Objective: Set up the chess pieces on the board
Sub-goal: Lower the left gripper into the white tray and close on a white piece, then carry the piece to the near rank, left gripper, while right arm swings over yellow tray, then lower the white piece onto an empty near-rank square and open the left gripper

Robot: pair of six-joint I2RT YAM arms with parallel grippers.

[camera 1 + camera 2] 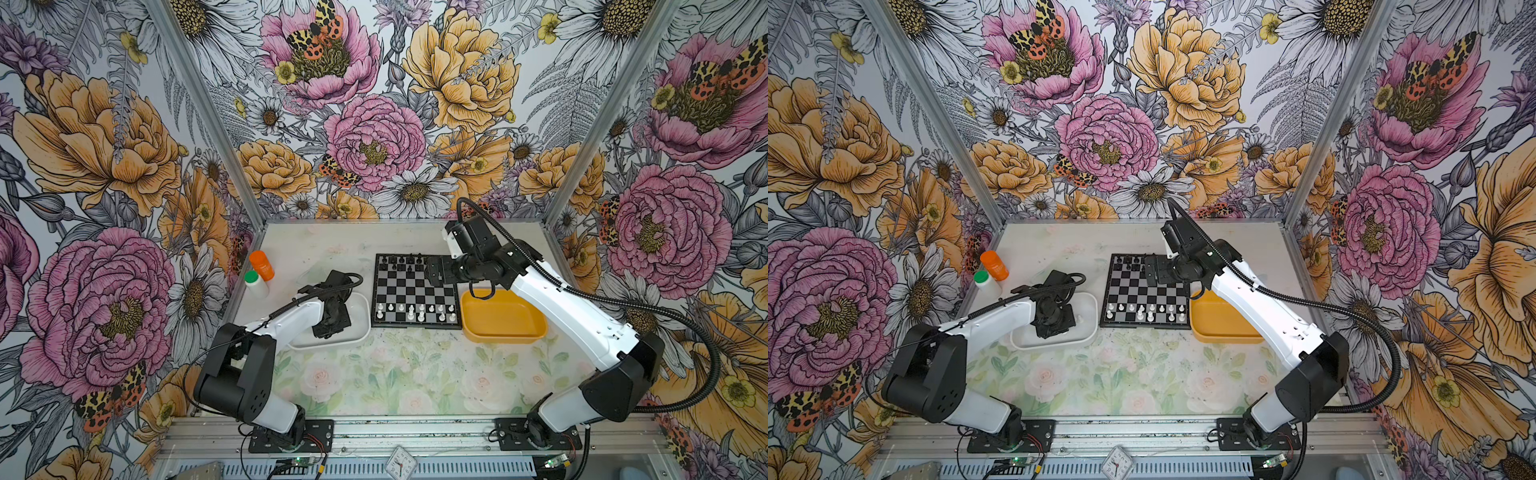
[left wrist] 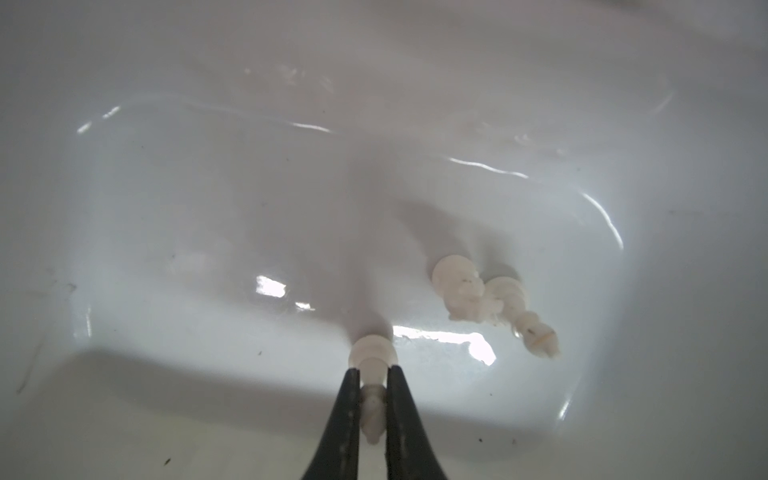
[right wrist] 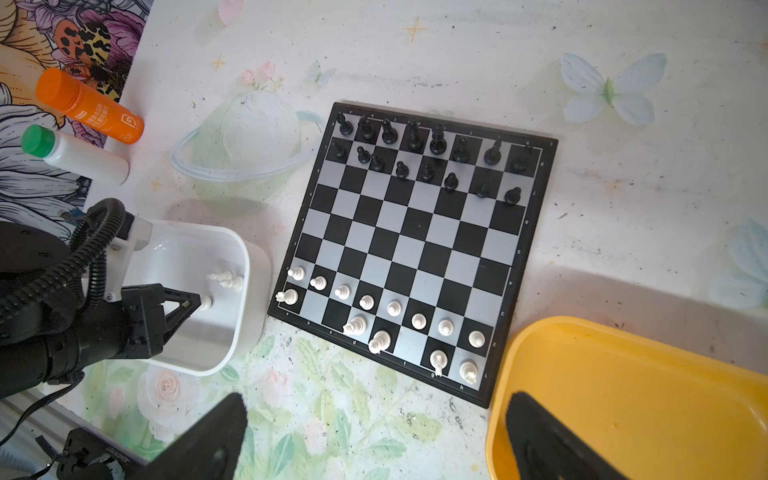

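Left wrist: left tool [image 2: 372, 376] pinches a knobbly white piece [image 2: 371, 354]; right tool [image 3: 376, 401] gapes wide

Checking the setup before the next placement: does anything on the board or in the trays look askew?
Yes. On the board, the black pawns stand in a ragged line, two crowded together near one corner. Two white pieces stand upright in the white tray, touching each other.
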